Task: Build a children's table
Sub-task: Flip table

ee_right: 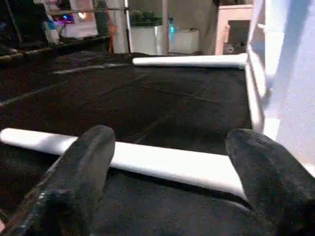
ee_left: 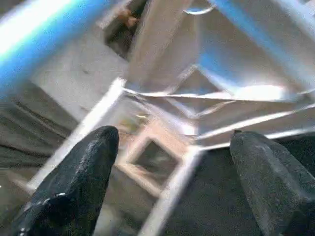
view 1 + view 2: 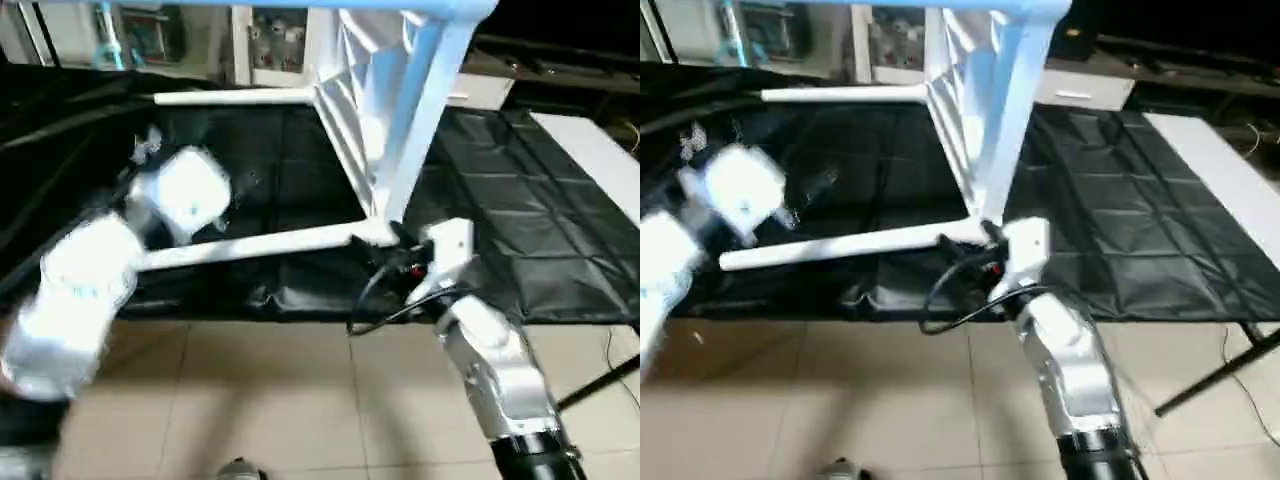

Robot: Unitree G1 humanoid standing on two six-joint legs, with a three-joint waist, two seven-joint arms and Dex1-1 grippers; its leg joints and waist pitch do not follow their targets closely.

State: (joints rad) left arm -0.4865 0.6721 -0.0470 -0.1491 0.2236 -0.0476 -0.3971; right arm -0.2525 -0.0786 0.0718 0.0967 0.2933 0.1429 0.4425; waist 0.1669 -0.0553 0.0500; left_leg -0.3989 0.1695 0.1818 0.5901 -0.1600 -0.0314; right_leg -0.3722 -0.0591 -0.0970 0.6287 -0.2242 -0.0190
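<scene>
— While the children's table (image 3: 370,110) is standing on its edge on the black-covered surface (image 3: 520,230), what is the robot working on?

— It is looking like the legs are already going in. At least three white legs are sticking out leftward from the upright tabletop: one is running along the top, the far leg (image 3: 235,97) is running level along the far side, and the near leg (image 3: 250,245) is lying low over the cover, its right end sitting at the tabletop's lower near corner. The ribbed underside is facing left.

— And the claws?

— The right claw (image 1: 170,169) is hanging just in front of that near leg with its two black fingers standing wide apart and gripping nothing; the leg is passing across the gap beyond them. The left claw (image 2: 172,172) is also spread apart and empty, pointing up at the ribs of the underside. The left arm itself is blurring on the left of the scene, so I am judging it to be swinging.

— So what is coming next?

— I am guessing the near leg is needing a check that it is seated fully in its socket. After that, the last corner may be calling for its leg, and the tabletop is needing steadying so it is not tipping over.
</scene>
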